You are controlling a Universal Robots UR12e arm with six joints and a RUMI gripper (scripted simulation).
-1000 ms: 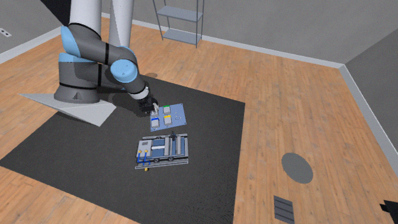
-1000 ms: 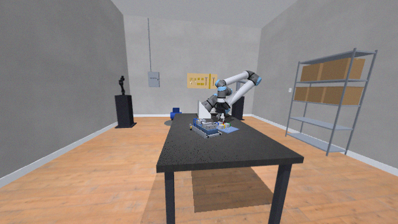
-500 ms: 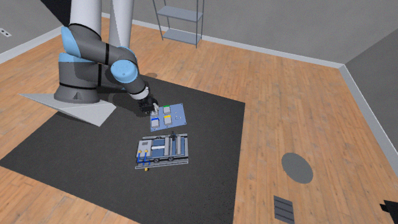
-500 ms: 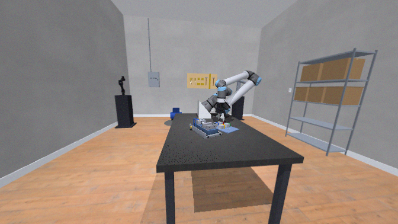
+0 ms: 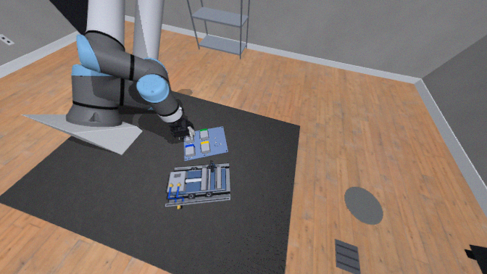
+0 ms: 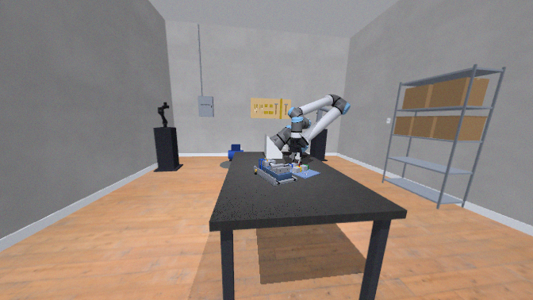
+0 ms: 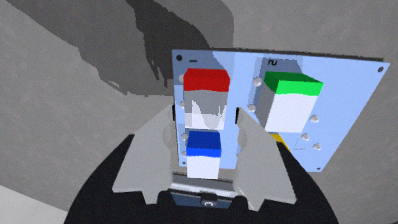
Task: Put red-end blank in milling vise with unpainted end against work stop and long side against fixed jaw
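The blank with the red end [image 7: 206, 100] lies flat on the light blue plate, in the slot at its far left. My gripper [image 7: 205, 106] hangs low over this blank, one finger on each side of its grey body. The fingers are partly open, and I see no grip on it. In the top view the gripper [image 5: 188, 135] stands at the plate's [image 5: 201, 140] back left corner. The vise [image 5: 198, 183] sits just in front of the plate, with the hose block [image 5: 176, 182] on its left and the work stop [image 5: 211, 167] at its back edge. Nothing lies between its jaws.
A blue-ended blank [image 7: 203, 155], a green-ended blank [image 7: 291, 102] and a yellow-ended blank [image 5: 205, 146] also lie on the plate, close to my fingers. The arm's base [image 5: 96, 105] stands at the table's back left. In the exterior view the vise [image 6: 274, 173] is left of the plate [image 6: 307, 173].
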